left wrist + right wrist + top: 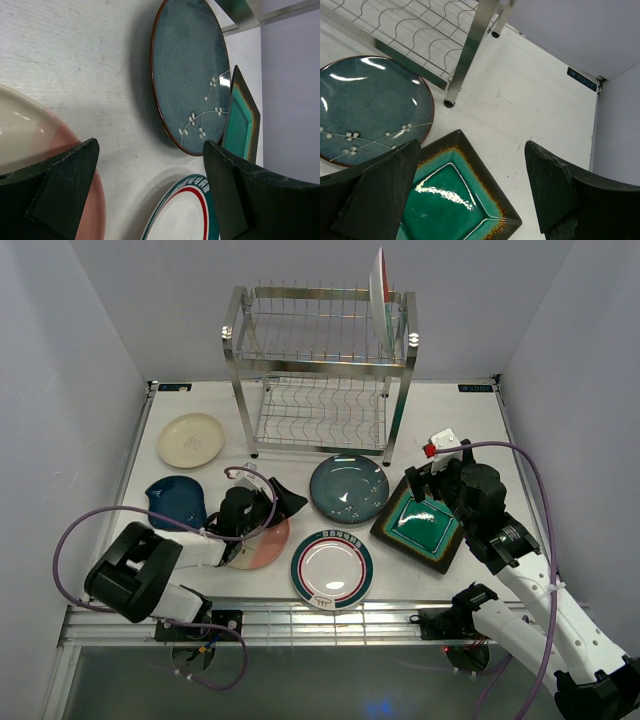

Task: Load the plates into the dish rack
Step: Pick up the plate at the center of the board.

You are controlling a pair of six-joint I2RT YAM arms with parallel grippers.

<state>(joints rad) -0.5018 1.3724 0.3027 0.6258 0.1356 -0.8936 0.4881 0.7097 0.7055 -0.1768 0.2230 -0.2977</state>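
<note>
Left pincer (150, 147), right pincer (472, 147) both wide, empty.
Left sits over pink-and-cream plate (30, 130); right over square green plate (450, 200) on counter (530, 100).

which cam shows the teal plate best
Top external: the teal plate lies whole and uncovered there, its full round rim in view. Left wrist shows most of it, cropped at the frame's top. Right wrist shows only part, cut off at the frame's left.

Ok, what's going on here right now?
Two robot arms are loading plates into the two-tier steel wire dish rack. One red-rimmed plate stands in its upper tier; six others lie on the table. The left gripper hangs open at the edge of the round pink-and-cream plate, the right gripper open over the square green plate. Neither holds anything.
</note>
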